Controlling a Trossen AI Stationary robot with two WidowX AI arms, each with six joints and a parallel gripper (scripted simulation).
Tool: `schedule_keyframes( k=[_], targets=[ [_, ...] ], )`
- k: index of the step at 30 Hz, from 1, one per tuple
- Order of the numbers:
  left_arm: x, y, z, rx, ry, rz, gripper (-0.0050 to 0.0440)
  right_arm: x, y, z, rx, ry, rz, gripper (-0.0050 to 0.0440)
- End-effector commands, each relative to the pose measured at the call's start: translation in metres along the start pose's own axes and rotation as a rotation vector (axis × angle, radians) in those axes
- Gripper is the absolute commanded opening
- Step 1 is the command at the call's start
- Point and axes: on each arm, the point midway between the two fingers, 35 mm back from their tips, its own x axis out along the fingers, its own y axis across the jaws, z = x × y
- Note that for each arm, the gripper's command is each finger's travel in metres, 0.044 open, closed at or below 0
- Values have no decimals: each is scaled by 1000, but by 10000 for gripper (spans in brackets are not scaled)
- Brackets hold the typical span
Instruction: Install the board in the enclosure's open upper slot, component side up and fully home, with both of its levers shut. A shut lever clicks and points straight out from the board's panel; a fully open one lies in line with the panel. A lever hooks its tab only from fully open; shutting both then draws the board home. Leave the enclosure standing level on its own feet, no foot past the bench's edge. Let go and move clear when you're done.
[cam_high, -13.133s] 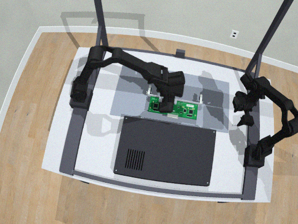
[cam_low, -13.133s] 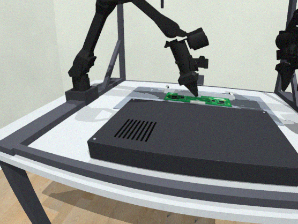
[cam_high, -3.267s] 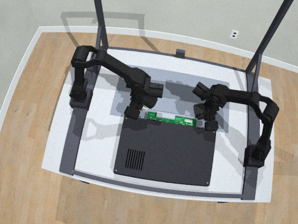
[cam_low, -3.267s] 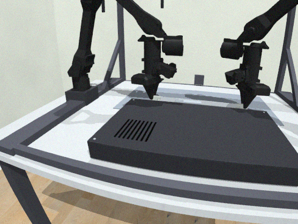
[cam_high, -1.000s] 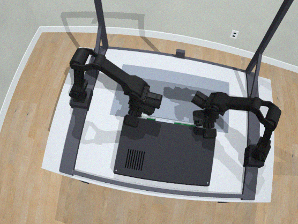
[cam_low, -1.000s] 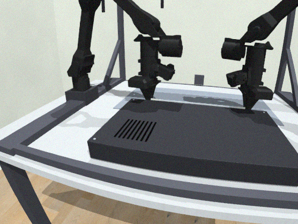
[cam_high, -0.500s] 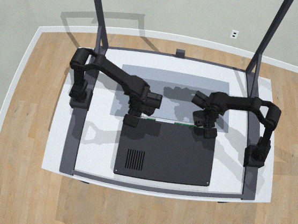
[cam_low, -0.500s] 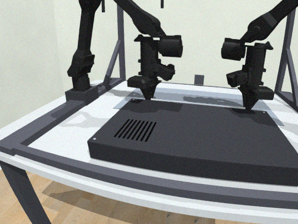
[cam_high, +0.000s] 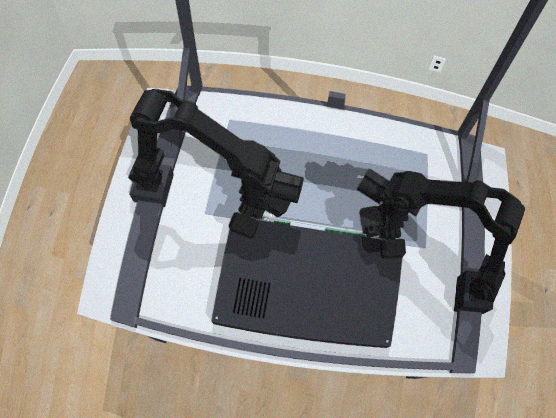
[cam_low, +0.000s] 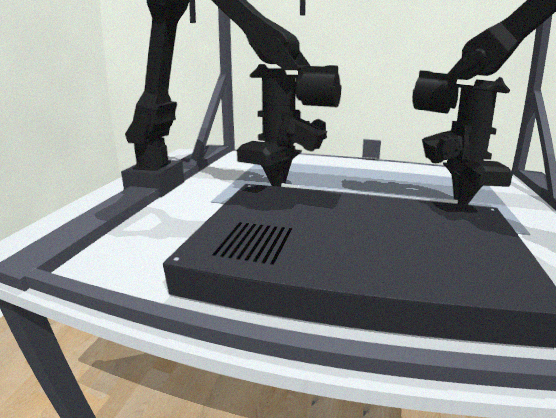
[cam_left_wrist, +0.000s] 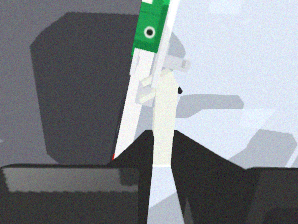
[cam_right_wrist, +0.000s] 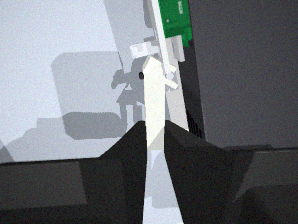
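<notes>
The left gripper (cam_high: 385, 235) (cam_low: 462, 202) (cam_left_wrist: 160, 137) and right gripper (cam_high: 256, 216) (cam_low: 276, 184) (cam_right_wrist: 153, 127) are each clenching a cream, slender lever (cam_left_wrist: 165, 115) (cam_right_wrist: 154, 102) on the green circuit board (cam_high: 345, 231) (cam_left_wrist: 151, 25) (cam_right_wrist: 175, 19), whose white-panelled edge is protruding from the dark-grey, boxy enclosure (cam_high: 310, 285) (cam_low: 350, 240) (cam_left_wrist: 20, 60) (cam_right_wrist: 250, 75).

Pale gray-green walls (cam_high: 325, 30) (cam_low: 400, 50), one fitted with a white electrical outlet (cam_high: 437, 64), meet light-brown wood-plank flooring (cam_high: 55, 200) (cam_low: 165, 380) along a narrow white baseboard (cam_high: 135, 54). A rectangular white-topped workbench (cam_high: 185, 295) (cam_low: 115, 250) stands on the boards, one dark gray, straight-sided leg (cam_low: 50, 360) visible beneath its near edge. Light throws overlapping gray shadows across wall, floor and bench, a frame-shaped outline among them reaching from the wall down over the baseboard.
</notes>
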Motion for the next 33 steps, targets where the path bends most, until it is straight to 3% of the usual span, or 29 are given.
schedule_keyframes(
  k=[1,18,33],
  targets=[
    [-5,-7,1,-21,-4,-12,7,-4,2,2,29,-6,2,8],
    [-6,-14,5,-361,-7,-10,7,-5,11,7,369,-6,6,8],
    [-5,-13,4,-407,-2,-5,7,-4,10,5,416,-1,4,8]
  ],
)
